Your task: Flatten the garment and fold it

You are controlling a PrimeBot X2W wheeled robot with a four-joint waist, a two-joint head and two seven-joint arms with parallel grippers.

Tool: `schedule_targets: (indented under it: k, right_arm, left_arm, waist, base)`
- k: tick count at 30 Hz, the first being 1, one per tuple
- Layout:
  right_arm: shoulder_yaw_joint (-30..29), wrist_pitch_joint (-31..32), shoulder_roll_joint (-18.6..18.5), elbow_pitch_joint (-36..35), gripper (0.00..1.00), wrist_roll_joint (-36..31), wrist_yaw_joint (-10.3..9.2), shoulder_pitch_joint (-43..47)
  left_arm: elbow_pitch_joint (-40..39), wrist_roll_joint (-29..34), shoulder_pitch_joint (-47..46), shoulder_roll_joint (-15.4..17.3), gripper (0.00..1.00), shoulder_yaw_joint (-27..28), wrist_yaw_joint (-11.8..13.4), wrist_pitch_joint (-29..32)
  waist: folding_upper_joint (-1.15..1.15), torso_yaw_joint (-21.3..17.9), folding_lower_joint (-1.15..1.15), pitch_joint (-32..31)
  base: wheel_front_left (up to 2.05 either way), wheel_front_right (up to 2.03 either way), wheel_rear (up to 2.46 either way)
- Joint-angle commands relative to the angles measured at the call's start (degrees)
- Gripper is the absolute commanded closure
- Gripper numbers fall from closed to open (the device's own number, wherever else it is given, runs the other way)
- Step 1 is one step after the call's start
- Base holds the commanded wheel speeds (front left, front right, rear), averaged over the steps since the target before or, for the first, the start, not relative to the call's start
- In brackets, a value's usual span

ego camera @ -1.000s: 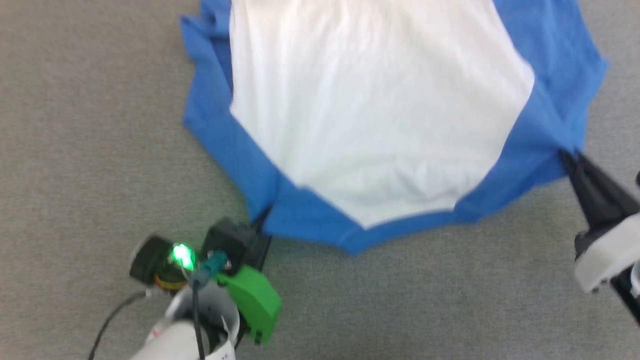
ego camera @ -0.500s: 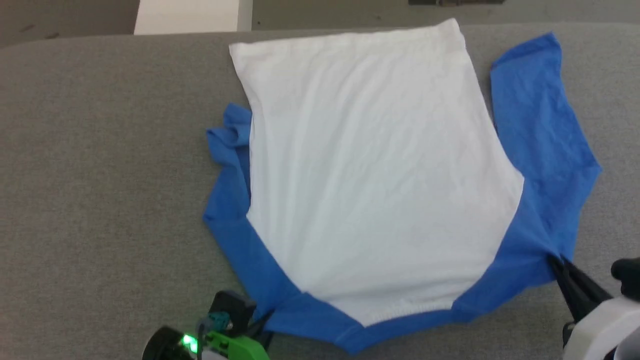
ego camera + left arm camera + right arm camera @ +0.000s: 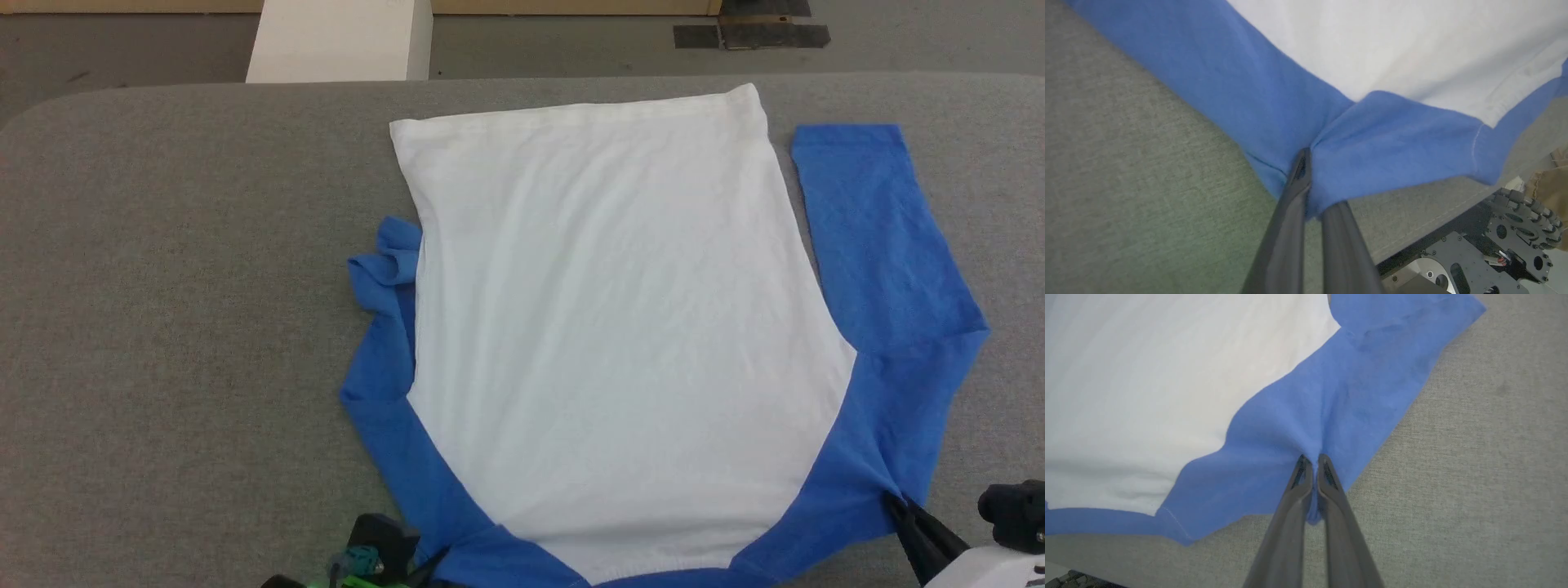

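Two grippers are pinching the raglan shirt (image 3: 604, 327) by its blue shoulders, the left gripper (image 3: 1310, 179) and the right gripper (image 3: 1314, 459) both clamped on cloth. The shirt is lying spread on the grey table (image 3: 163, 286). Flattening appears underway; the bunched sleeve (image 3: 384, 261) is probably needing straightening next.

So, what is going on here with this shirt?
A two-armed robot holds the garment spread on a grey table. Both grippers are shut on blue cloth at the near edge, the left gripper at one shoulder and the right gripper at the other. The white body lies mostly flat, with its hem at the far side. The sleeve on the robot's right lies flat beside the body, but the sleeve on its left is bunched against the body's edge. No fold is made yet.
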Motion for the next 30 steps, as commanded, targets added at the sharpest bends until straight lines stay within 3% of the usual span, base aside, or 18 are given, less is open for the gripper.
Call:
schedule_targets:
  k: [1,2,3,4,5,10,15,20,23,30]
  right_arm:
    - [0.1,-0.7,0.2,0.6,1.0,-0.4,-0.11,-0.3]
    - [0.3,-0.9,0.2,1.2,0.93,-0.4,-0.11,-0.5]
    - [0.4,-1.1,0.2,1.6,0.63,-0.4,-0.11,-0.6]
    - [0.7,-1.3,0.1,2.1,0.15,-0.7,-0.11,-0.8]
    - [0.9,-1.3,0.0,2.7,0.0,-0.7,-0.11,-0.8]
    - [0.2,-2.3,0.5,4.0,0.0,-0.3,-0.11,-0.6]
    - [-2.9,-3.3,1.6,2.2,0.0,-0.2,-0.11,-0.1]
    - [-7.4,-5.3,3.1,-2.4,0.0,-0.4,-0.11,-0.9]
    - [-9.3,-6.5,4.3,-4.9,0.0,-2.3,-0.11,-1.6]
    - [-12.5,-14.0,9.3,-8.5,0.0,-8.5,-0.11,-3.7]
  left_arm:
    - [1.3,-0.3,0.2,-0.7,1.0,-0.1,0.0,-0.7]
    - [2.1,-0.4,0.0,-1.4,1.0,0.0,-0.1,-1.4]
    - [2.8,-0.3,-0.1,-1.8,0.65,0.0,-0.2,-2.1]
    - [3.6,-0.2,-0.2,-2.2,0.0,-0.2,-0.3,-2.6]
    - [4.4,-0.1,-0.3,-2.5,0.0,-0.3,-0.4,-3.0]
    - [5.2,-0.3,0.2,-3.2,0.0,0.1,-0.2,-5.2]
    - [1.2,-1.8,3.3,-1.8,0.0,2.8,1.8,-7.8]
    - [-7.9,-3.8,6.8,0.2,0.0,9.7,6.7,-12.3]
    - [-11.9,-1.1,6.3,1.3,0.0,13.7,10.2,-16.6]
    - [-12.2,5.3,4.9,-1.9,0.0,17.4,15.0,-26.1]
  waist:
    - [0.0,0.0,0.01,-0.2]
    - [0.0,0.1,0.01,-0.4]
    - [0.0,0.1,0.01,-0.6]
    - [0.0,0.1,0.01,-0.8]
    - [0.0,0.2,0.01,-1.1]
    - [0.0,0.3,0.01,-2.7]
    - [0.0,0.5,0.01,-4.2]
    - [0.0,0.7,0.01,-5.4]
    - [0.0,1.3,0.01,-6.0]
    - [0.0,1.2,0.01,-6.8]
  base:
    - [0.0,0.0,0.0]
    - [0.0,0.0,0.0]
    - [0.0,0.0,0.0]
    - [0.0,0.0,0.0]
    - [0.0,0.0,0.0]
    - [0.0,0.0,0.0]
    - [0.0,0.0,0.0]
    - [0.0,0.0,0.0]
    - [0.0,0.0,0.0]
    - [0.0,0.0,0.0]
